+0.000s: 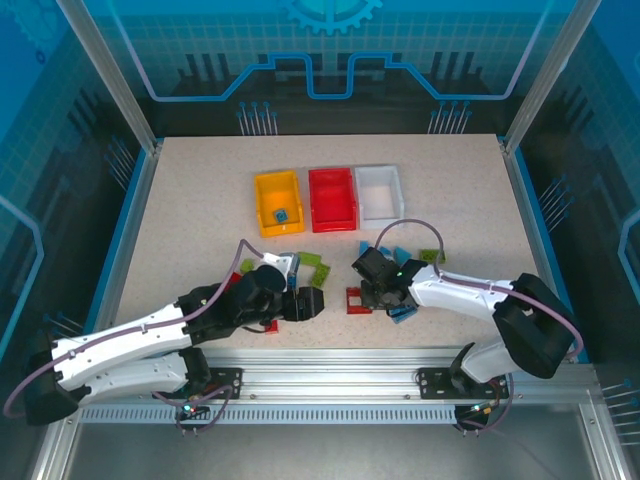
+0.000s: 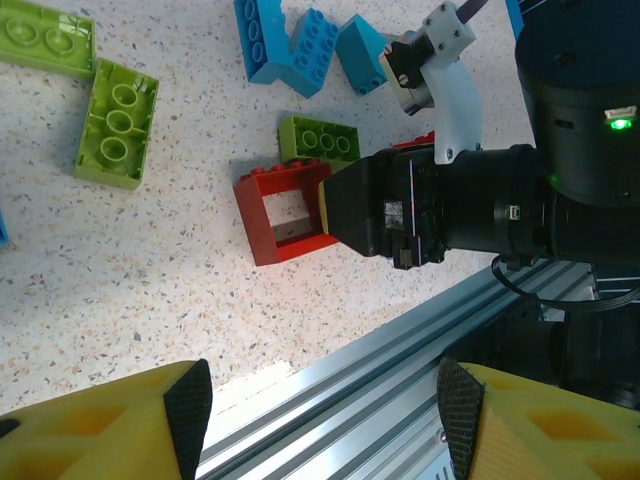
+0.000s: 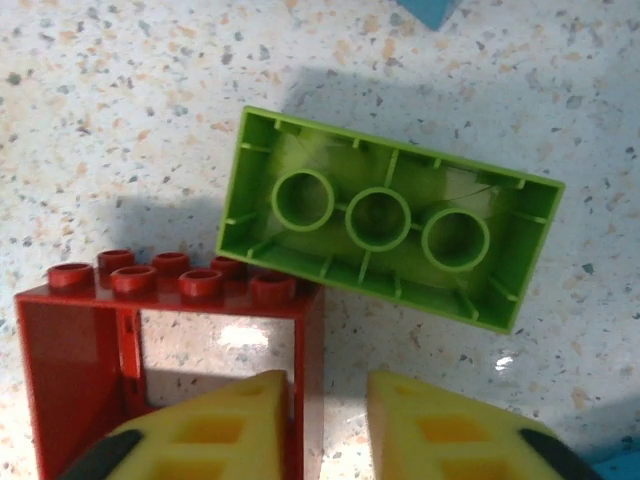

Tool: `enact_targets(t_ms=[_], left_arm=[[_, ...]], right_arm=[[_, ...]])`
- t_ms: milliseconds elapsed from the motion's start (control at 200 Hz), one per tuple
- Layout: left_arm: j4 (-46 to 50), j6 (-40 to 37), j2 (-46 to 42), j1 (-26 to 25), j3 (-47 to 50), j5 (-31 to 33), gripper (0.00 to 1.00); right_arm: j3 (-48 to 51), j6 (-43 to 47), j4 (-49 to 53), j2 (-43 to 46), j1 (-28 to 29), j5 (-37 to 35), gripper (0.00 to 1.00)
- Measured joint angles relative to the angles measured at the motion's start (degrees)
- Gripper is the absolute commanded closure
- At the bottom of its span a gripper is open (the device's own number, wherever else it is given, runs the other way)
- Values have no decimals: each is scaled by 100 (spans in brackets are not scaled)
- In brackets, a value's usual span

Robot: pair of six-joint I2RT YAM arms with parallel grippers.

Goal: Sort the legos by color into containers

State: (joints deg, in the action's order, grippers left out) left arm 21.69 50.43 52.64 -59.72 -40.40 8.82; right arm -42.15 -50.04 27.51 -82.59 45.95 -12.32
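The right end effector (image 3: pixel 328 400), narrowly parted, apparently straddles one wall of the red frame lego (image 3: pixel 170 300).

Two arms, left (image 1: pixel 140 345) and right (image 1: pixel 480 295): white shells on long links, black rounded housings at joints. Black bases (image 1: pixel 212 383) with small lit dots underneath. Thin mauve cable (image 1: pixel 238 258) looped at each wrist. Green light (image 2: pixel 620 123) on black drum of right wrist, with white screwed bracket (image 2: pixel 455 90) beside. Fingers (image 2: pixel 110 425) yellow, cut with recessed pockets, capped in black textured tips.
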Motion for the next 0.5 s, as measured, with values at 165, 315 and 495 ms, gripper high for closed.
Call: enact_targets(t_ms=[165, 315, 495], left_arm=[[-13, 70, -26, -68, 20, 109, 36], [33, 66, -31, -76, -20, 280, 36], [105, -48, 146, -79, -505, 632, 35]], right_arm=[[-68, 33, 162, 57, 20, -160, 100], [-520, 236, 752, 557, -20, -573, 100], [-1917, 1054, 1119, 544, -990, -822, 100]])
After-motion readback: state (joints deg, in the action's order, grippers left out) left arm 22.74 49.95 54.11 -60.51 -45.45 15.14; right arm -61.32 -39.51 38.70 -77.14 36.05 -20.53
